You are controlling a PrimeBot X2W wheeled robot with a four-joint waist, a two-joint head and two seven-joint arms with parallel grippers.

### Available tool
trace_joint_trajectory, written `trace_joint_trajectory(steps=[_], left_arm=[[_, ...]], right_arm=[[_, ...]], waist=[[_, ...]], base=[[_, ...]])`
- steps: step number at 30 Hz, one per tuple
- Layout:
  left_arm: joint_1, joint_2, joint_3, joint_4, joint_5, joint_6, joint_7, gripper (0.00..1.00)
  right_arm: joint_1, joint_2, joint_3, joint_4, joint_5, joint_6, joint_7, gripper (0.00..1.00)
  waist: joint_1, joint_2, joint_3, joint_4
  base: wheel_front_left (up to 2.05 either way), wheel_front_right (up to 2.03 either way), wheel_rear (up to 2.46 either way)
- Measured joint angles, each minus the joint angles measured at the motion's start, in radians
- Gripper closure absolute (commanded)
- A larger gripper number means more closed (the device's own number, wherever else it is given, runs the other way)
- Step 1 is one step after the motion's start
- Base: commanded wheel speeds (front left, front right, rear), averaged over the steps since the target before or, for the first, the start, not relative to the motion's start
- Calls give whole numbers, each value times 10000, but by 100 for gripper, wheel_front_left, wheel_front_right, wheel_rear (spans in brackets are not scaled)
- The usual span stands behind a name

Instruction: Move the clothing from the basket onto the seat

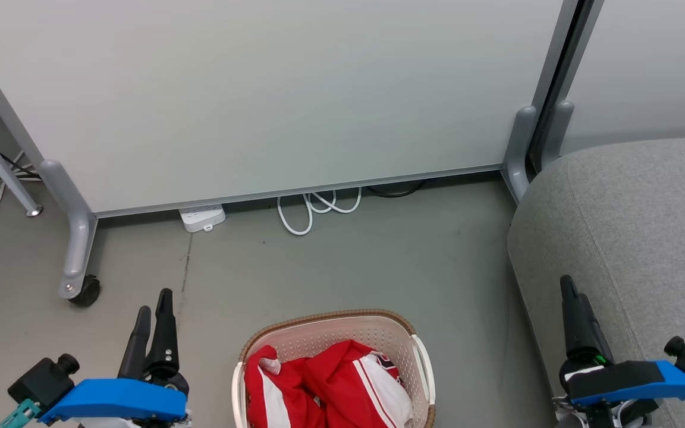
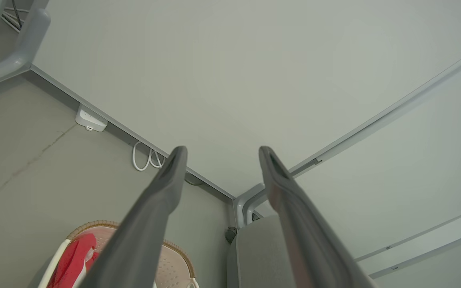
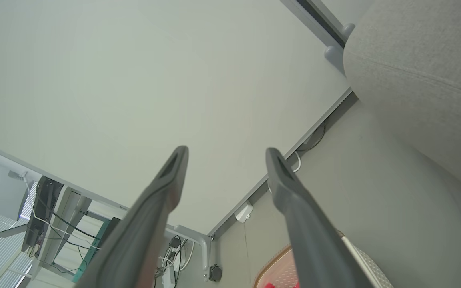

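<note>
Left gripper (image 1: 154,300) and right gripper (image 1: 572,289) both spread wide, nothing between the fingers, flanking cream perforated plastic basket (image 1: 324,317) with brown woven-look rim on grey floor (image 1: 378,255). Red white-striped sports clothing (image 1: 330,380) heaped inside basket. Large grey woven-fabric seat (image 1: 634,238) stands to its right.

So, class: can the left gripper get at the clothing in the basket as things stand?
Probably yes: the left gripper is open, empty, just beside the basket, whose top is uncovered, with the clothing piled loosely inside.
</note>
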Motion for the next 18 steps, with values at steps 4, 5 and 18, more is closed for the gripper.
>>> trace_joint_trajectory(steps=[4, 5, 18], left_arm=[[-40, 8, -130, -8, 679, 35, -123, 0], [-51, 10, -151, -8, 842, 42, -171, 0], [-110, 102, -516, -12, 2677, 173, -543, 0]], right_arm=[[0, -2, 96, -38, -721, 0, -138, 0], [0, -2, 113, -38, -901, 0, -169, 0], [-2, -6, 330, -35, -2748, 2, -548, 0]], waist=[[0, 0, 6, 12], [0, 0, 5, 15], [0, 0, 0, 47]], base=[[0, 0, 0], [0, 0, 0], [0, 0, 0]])
